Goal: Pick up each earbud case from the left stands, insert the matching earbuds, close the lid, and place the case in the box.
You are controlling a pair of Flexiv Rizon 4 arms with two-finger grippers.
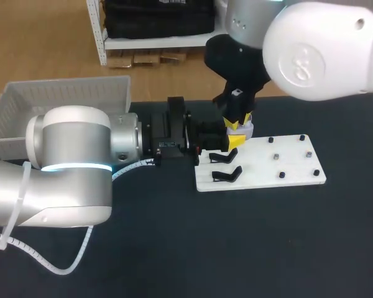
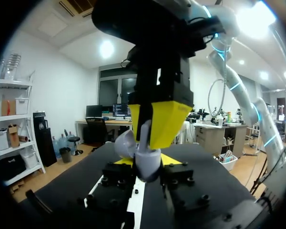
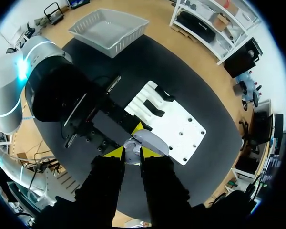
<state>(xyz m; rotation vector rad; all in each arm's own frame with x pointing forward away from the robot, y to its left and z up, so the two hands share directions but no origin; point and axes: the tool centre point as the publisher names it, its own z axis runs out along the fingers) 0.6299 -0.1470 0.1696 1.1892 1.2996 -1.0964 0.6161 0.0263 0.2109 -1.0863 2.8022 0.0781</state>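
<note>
My left pincer [image 2: 148, 161] is clamped on the case [image 2: 148, 170]. Its yellow tips press the pale body from two sides. The case stands upright, long axis vertical, mouth up. Its lid is swung open and leans out to one side, toward the board [image 1: 267, 169] as my right wrist camera sees it.

It is held well above the board's far left corner, just past the two black stands [image 1: 227, 175]. Its base doesn't touch the board.

My right pincer [image 1: 237, 124] comes straight down onto the top of the case from above, and its yellow tips meet the case right over my left ones. There's a pale sliver at those tips, and this pincer grips it.

My left arm is held well above the worktop [image 1: 236, 248], reaching in level from the left. The right half of the board carries six small pegs [image 1: 275, 157], some dark, some grey, too small to make out. The box [image 1: 62, 99] sits at the far left corner of the worktop, well apart from the case.
</note>
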